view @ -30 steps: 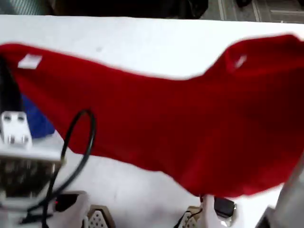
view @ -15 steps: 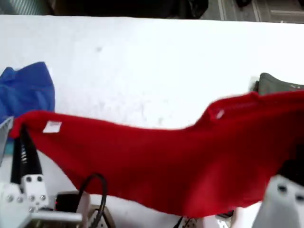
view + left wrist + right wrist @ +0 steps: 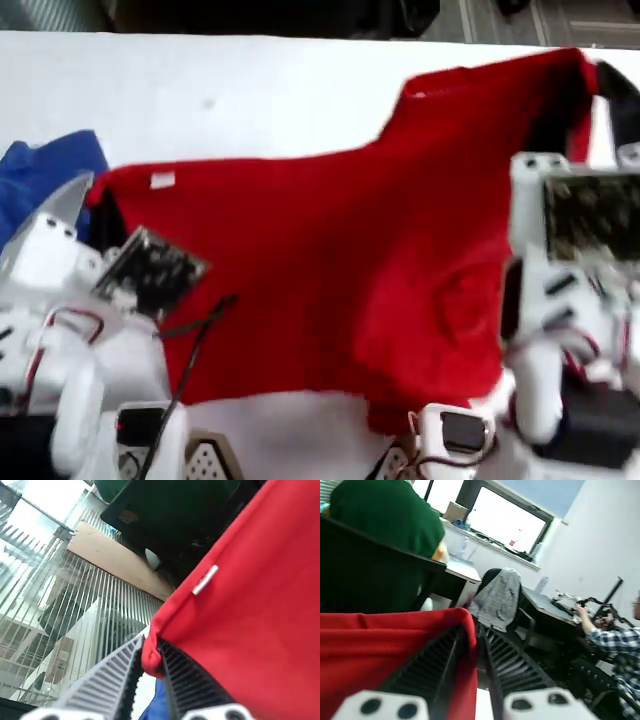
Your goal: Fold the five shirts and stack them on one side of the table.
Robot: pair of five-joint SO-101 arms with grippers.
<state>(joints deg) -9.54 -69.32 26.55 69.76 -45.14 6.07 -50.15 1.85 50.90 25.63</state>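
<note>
A red shirt (image 3: 330, 260) hangs spread wide between my two arms above the white table (image 3: 250, 100). My left gripper (image 3: 102, 208) is shut on its left corner, close to a small white tag (image 3: 162, 180). In the left wrist view the ribbed fingers (image 3: 182, 675) pinch that red corner (image 3: 151, 657). Towards the far right, my right gripper (image 3: 592, 80) is shut on the other corner, held higher. The right wrist view has the red edge (image 3: 467, 622) clamped between its black fingers (image 3: 507, 652). The shirt's lower hem droops near the table's front edge.
A crumpled blue shirt (image 3: 40, 175) lies at the table's left edge, just behind my left arm. The arm bases (image 3: 450, 440) and a black cable (image 3: 195, 350) crowd the front edge. Bare table shows at the back left.
The red shirt has swung from low over the front toward the back. Its right corner has risen far right, its left corner has moved right, and both arms now stand taller in view.
</note>
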